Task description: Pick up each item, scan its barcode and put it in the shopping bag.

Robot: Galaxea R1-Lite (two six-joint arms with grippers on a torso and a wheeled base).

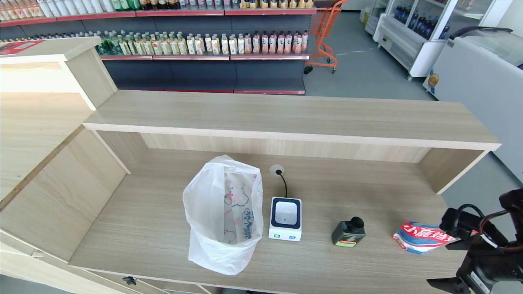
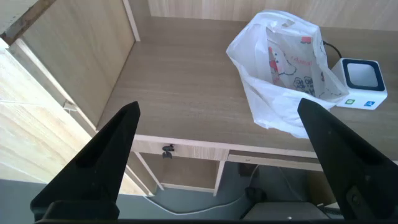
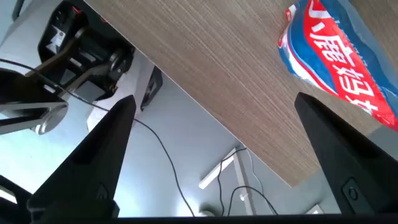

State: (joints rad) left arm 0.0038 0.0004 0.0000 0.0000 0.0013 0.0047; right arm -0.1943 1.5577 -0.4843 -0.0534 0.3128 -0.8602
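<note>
Lying flat near the right end of the counter (image 1: 143,220), the red-and-blue snack packet (image 1: 421,237) is the item closest to the right arm and, by my reading, the next one to take. The right gripper (image 3: 214,102) hangs at the near edge of the counter just beside the packet, its fingers spread wide with nothing between them. To its left stands a small dark bottle (image 1: 348,232), well apart from it. Left again is the white scanner (image 1: 285,218), window facing up, its cable (image 1: 283,181) running to a port at the far side. Touching or nearly touching the scanner's left side is the white shopping bag (image 1: 196,212), mouth open and upright, with a pink pattern printed on it. The left gripper (image 2: 219,107) hovers off the near left of the counter, also fully spread and empty.

For a clean pick, the right gripper should probably come over the packet from above and close across its short side, pinching the puffed film rather than the flat seal. The packet sits close to the right edge — a sideways nudge could push it off. No barcode shows on the upper face, so the packet likely needs turning before it meets the scanner window. Lifting it clear of the bottle on the way left would avoid tipping that over.
</note>
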